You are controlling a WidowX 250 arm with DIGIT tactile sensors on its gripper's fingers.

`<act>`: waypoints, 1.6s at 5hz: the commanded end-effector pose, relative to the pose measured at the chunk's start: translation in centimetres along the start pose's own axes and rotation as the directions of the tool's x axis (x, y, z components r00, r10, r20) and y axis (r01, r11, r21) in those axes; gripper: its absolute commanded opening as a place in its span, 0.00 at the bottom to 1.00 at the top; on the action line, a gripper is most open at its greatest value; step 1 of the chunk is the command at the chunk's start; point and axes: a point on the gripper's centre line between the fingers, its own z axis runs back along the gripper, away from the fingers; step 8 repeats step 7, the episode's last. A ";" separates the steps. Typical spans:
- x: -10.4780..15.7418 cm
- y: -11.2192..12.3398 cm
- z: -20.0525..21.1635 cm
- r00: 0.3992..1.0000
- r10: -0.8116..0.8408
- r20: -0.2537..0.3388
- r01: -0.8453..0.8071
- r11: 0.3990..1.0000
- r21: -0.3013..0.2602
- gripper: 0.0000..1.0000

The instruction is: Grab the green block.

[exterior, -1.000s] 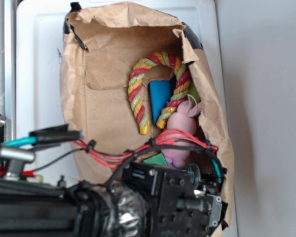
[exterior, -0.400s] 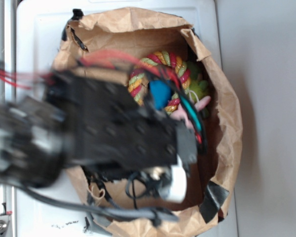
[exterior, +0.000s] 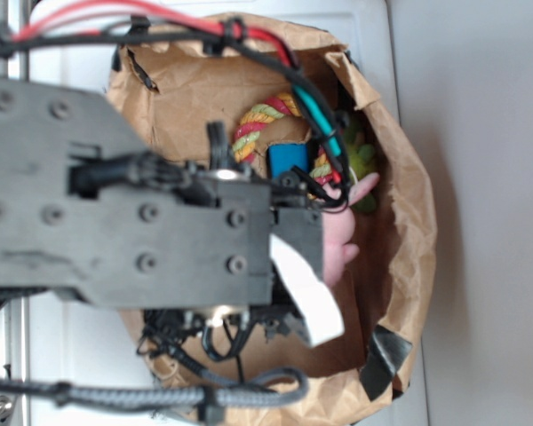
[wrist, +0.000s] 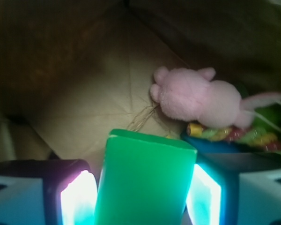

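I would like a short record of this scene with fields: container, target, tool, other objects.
container: brown paper bag, open at the top
target: green block, between the tool's fingers, lifted off the bag floor
tool: tool, shut on the green block
other objects: pink plush bunny, striped rope toy, blue block, lime-green fuzzy toy

No legible text or labels anywhere.

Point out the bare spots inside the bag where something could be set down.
Bare brown paper floor lies left of the pink plush bunny, beyond the gripper shut on the green rectangular block. Crowded right: multicoloured rope toy.
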 end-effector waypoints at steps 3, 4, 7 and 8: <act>-0.6 0.7 5.2 0.883 0.469 -0.029 -0.468 0.883 0.032 0.00; -0.5 1.7 5.4 0.856 0.516 -0.005 -0.514 0.854 0.082 0.00; 0.0 2.6 4.9 0.843 0.537 -0.005 -0.532 0.836 0.132 0.00; 0.0 2.6 4.9 0.843 0.537 -0.005 -0.532 0.836 0.132 0.00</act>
